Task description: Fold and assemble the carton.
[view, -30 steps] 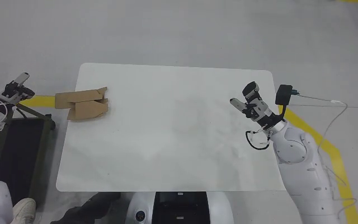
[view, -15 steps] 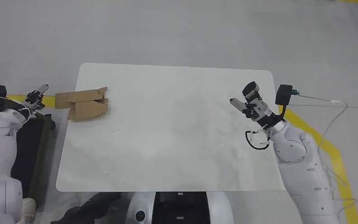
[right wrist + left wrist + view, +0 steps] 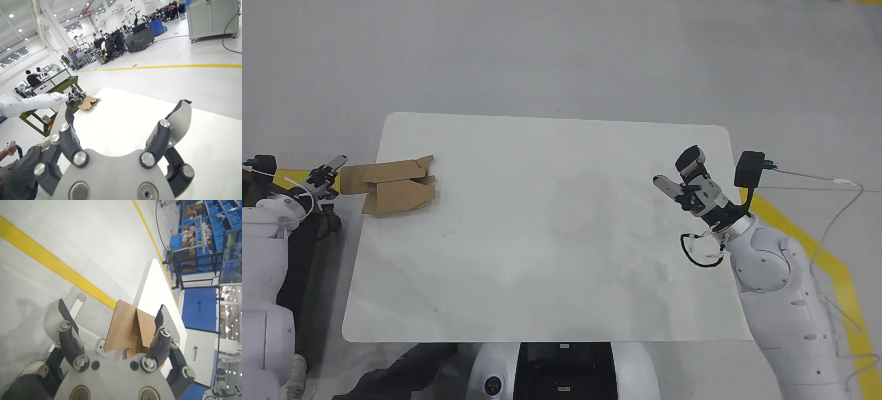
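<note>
The left hand (image 3: 330,167), spread wide, hovers just short of the flat carton (image 3: 392,185) overhanging the tabletop (image 3: 542,260) edge ahead of it. The right hand (image 3: 675,168), also spread, is well apart.

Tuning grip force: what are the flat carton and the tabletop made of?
Flat brown folded carton: likely cardboard, matte, with visible creases and cut edges. White rounded-corner tabletop: smooth, faintly glossy, perhaps laminate or coated board; unclear.
</note>
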Action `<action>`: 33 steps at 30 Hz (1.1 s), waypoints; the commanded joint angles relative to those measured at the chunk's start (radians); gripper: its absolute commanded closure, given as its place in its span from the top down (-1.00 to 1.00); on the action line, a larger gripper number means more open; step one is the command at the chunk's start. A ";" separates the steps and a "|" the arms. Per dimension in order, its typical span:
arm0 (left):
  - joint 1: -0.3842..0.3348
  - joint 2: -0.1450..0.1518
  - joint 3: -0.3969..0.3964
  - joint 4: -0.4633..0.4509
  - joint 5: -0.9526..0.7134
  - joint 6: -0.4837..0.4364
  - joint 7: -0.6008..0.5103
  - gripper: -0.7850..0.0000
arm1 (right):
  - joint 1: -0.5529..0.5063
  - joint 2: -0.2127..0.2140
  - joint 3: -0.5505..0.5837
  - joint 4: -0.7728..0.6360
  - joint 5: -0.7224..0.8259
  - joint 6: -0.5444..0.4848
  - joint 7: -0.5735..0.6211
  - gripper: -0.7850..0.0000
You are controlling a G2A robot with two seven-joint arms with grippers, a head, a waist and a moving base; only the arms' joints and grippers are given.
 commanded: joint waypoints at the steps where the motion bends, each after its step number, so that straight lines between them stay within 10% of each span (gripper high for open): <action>1: -0.003 -0.004 0.004 0.004 0.003 -0.001 0.003 0.29 | 0.000 0.000 0.000 0.000 0.000 0.000 0.000 1.00; 27: -0.049 0.004 -0.044 0.045 -0.117 -0.009 -0.199 -0.98 | 0.000 0.000 0.000 0.000 0.000 0.000 0.000 1.00; 33: -0.046 0.016 -0.073 0.026 -0.179 -0.033 -0.306 -1.00 | 0.000 0.000 0.000 0.000 0.000 0.000 0.000 1.00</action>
